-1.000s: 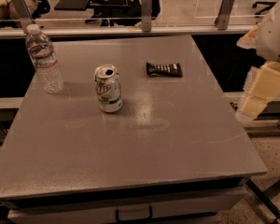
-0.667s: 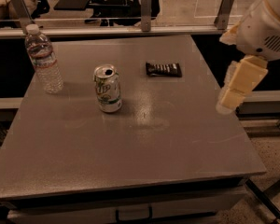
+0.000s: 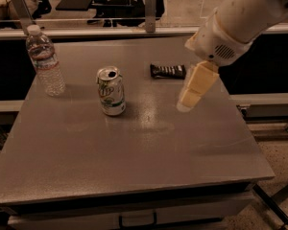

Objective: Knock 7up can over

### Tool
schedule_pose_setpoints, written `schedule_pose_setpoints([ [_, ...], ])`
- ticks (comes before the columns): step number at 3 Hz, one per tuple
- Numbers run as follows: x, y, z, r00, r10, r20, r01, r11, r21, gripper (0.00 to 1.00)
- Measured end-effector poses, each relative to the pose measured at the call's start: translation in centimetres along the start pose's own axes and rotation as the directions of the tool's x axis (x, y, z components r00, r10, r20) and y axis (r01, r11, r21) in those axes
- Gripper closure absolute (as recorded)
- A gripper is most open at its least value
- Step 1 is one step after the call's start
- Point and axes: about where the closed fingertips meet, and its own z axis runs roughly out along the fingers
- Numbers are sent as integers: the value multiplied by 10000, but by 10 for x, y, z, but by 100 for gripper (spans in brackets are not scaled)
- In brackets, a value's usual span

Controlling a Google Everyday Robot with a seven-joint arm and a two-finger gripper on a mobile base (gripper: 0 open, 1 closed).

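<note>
The 7up can stands upright on the grey table, left of the middle. It has a white-silver body with green lettering, a green band at the base and an opened top. My gripper hangs above the table's right half, to the right of the can and well apart from it. It points down and to the left, with the white arm reaching in from the upper right.
A clear plastic water bottle stands upright at the table's back left. A flat dark snack bar wrapper lies at the back, just behind the gripper. A rail and glass partition run behind the table.
The arm has swung in from the table's right edge to the left, over the table top and closer to the can. The can, bottle and wrapper have not moved.
</note>
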Motion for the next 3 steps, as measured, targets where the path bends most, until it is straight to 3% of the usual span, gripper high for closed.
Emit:
schedule_pose_setpoints([
  [1, -32, -7, 31, 9968, -12, 802, 8, 10000, 55, 0],
  [3, -92, -17, 64, 9737, 59, 2277, -100, 9998, 168, 0],
])
